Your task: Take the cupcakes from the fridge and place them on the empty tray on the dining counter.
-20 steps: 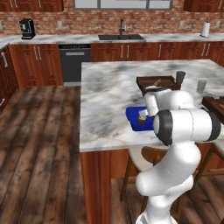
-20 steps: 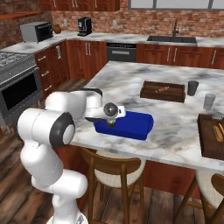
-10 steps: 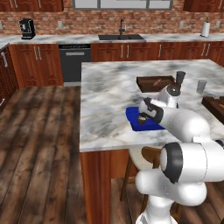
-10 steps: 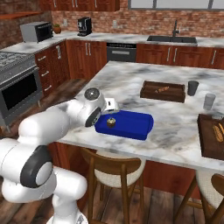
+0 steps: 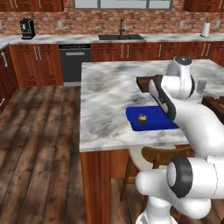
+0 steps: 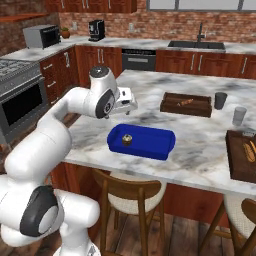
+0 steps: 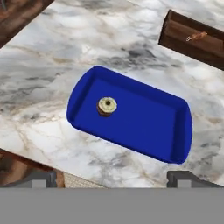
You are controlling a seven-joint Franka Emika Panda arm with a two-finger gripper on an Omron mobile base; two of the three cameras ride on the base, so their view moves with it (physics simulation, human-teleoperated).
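On the dining counter (image 6: pixel 150 95), inside the blue tray (image 7: pixel 148 127) toward its end nearest the counter's corner, sits one cupcake (image 7: pixel 106 105), upright, tan top up, apart from the tray walls. Above that same tray hangs the gripper (image 7: pixel 111 177), jaws spread wide and holding nothing, with the cupcake lying below and a little ahead of the fingertips (image 7: pixel 43 177). Beyond the tray's far long side, well apart, rests a dark wooden tray (image 6: pixel 186 104); no second cupcake in the tray, so likely a return toward the fridge comes next, away from this counter.

tray (image 5: pixel 151 119) right end hidden behind arm, gripper (image 7: pixel 113 178) fingertips barely visible
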